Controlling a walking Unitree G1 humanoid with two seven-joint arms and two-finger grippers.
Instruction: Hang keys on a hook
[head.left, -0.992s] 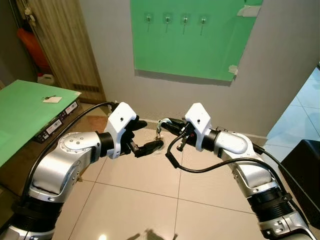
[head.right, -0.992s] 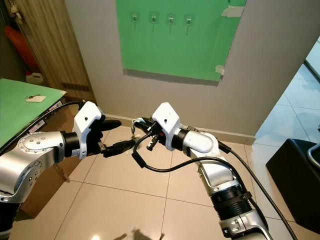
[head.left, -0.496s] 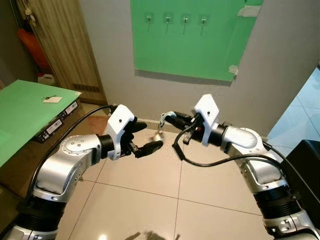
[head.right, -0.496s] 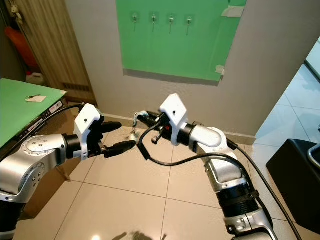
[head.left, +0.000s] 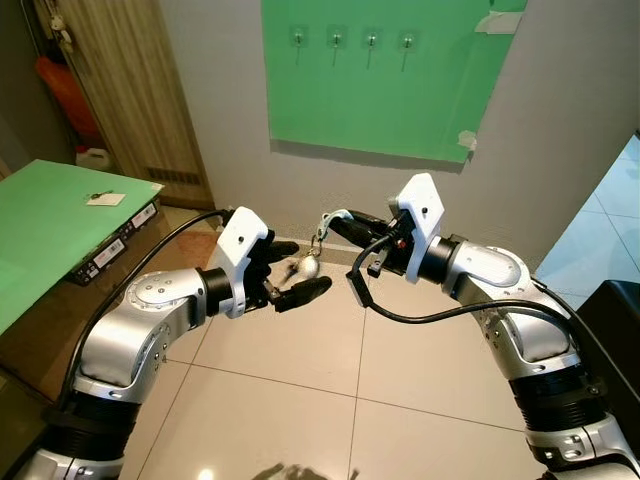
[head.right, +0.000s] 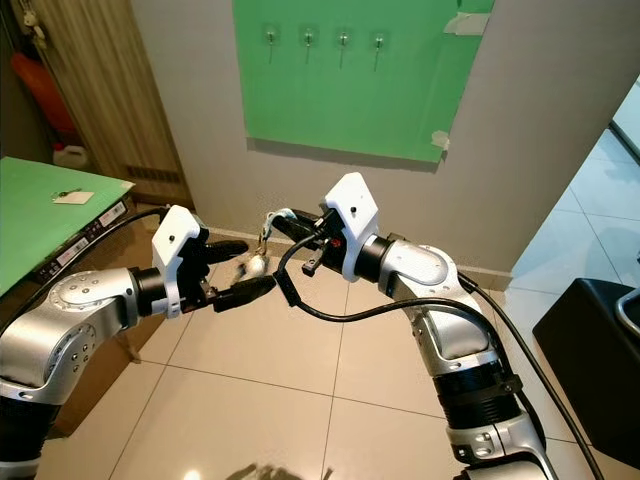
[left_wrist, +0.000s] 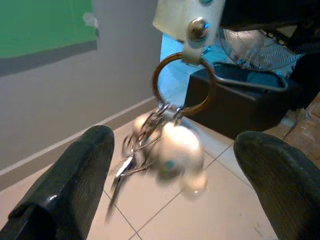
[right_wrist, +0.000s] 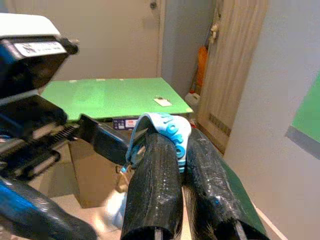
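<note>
Green-topped table with a small card — wooden door behind, tiled floor.

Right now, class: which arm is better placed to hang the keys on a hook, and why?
Right. The right gripper pinches the strap, so the keys dangle from it. The left gripper is open around them, gripping nothing.

I can read almost nothing here. The white strap clamped between my right gripper fingers carries blue printed lettering, but it curls over the fingertips and I cannot make out the letters. A white label on my left arm's housing and the barcode stickers on the box under the green tabletop's front edge are too small and blurred to read.
</note>
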